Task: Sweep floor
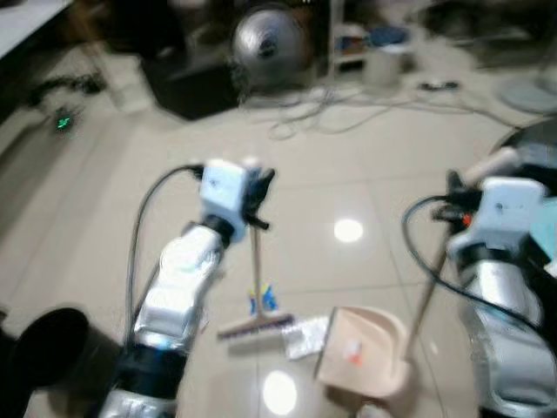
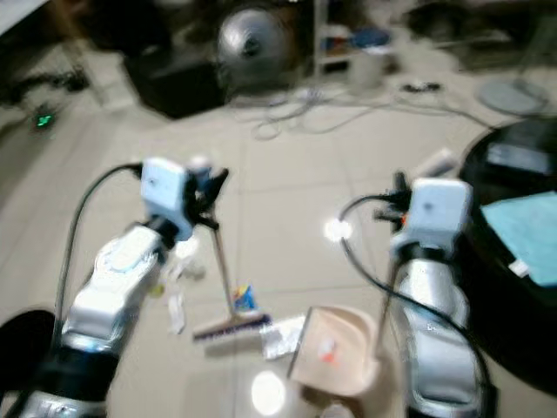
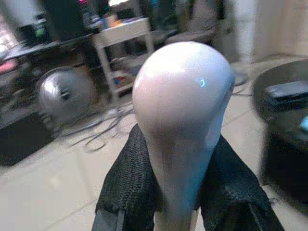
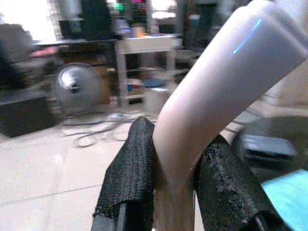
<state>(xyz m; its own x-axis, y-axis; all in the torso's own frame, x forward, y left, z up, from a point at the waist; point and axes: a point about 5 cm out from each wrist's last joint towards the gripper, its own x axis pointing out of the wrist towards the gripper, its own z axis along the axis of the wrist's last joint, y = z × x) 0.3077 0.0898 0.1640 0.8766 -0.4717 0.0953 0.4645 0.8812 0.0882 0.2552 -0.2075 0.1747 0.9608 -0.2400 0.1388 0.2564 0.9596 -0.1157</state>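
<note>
The broom (image 1: 256, 287) stands with its head on the tiled floor (image 1: 348, 157), touching a silver wrapper (image 1: 305, 335) just beside the dustpan (image 1: 365, 348). The left gripper (image 3: 175, 192) is clenched around the broom's rounded top, and the right gripper (image 4: 175, 187) clasps the dustpan's handle. The wrapper may slide past the lip if the pan lifts or tilts.

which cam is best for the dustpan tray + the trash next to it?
Left eye view: the pink dustpan tray lies whole on the floor, crumpled trash at its mouth, broom head beside. The right eye view shows the same, more blurred. The right wrist view shows just its handle top in the right claw.
</note>
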